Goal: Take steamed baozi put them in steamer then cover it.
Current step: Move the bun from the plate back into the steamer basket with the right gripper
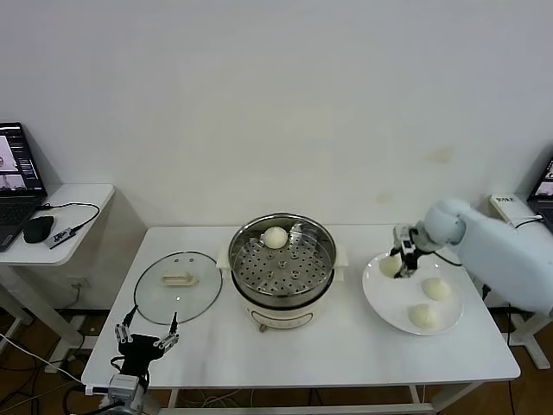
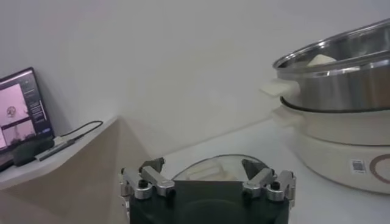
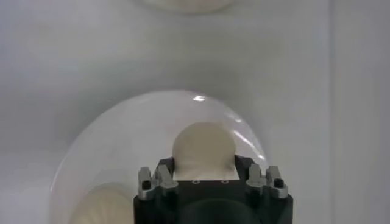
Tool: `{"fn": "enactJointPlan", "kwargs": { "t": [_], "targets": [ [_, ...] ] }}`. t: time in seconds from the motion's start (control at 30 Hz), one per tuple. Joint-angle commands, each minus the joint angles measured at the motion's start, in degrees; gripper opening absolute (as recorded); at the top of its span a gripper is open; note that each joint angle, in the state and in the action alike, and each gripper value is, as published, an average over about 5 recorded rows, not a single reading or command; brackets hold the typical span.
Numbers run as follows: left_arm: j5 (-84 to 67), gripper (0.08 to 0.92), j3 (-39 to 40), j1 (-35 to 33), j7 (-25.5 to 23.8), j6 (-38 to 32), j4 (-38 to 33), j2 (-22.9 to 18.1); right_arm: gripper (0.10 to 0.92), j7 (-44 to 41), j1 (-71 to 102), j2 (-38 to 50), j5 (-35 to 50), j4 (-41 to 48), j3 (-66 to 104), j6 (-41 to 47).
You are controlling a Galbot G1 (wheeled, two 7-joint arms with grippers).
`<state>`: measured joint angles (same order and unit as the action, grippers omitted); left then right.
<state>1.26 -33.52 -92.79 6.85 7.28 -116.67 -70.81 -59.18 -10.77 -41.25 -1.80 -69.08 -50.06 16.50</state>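
The right claw (image 1: 399,262) is over the left edge of the white plate (image 1: 380,298), its fingers pinching a bun (image 1: 390,265) from both sides; the right wrist view shows that bun (image 3: 203,144) lodged between the fingers. Two more buns (image 1: 436,289) (image 1: 422,316) lie on the plate, just to the right of the claw. A fourth bun (image 1: 275,237) sits on the perforated tray at the back of the steamer (image 1: 282,270), which stands mid-worktop (image 1: 346,346), left of the plate. The glass lid (image 1: 180,284) lies flat to the steamer's left. The left claw (image 1: 147,335) hangs at the worktop's near edge below the lid, fingers spread, holding nothing.
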Motion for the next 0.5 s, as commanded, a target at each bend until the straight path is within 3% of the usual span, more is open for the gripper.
{"fn": "enactJointPlan", "kwargs": {
  "t": [0.03,0.27,0.5],
  "targets": [
    [0.1,0.823,0.3,0.0,0.0,0.0,-0.5,0.1,0.628,0.4,-23.0,1.8,13.7,-10.0,-14.2,3.8],
    [-0.1,0.823,-0.1,-0.5,0.1,0.0,-1.0,0.5,0.632,4.3,-31.1,-6.9,25.5,-13.3,-20.2,9.0],
    [-0.8,0.823,-1.1,-0.9,0.0,0.0,-1.1,0.8,0.636,10.3,-25.2,-16.3,32.8,-12.2,-19.5,14.4]
  ]
}}
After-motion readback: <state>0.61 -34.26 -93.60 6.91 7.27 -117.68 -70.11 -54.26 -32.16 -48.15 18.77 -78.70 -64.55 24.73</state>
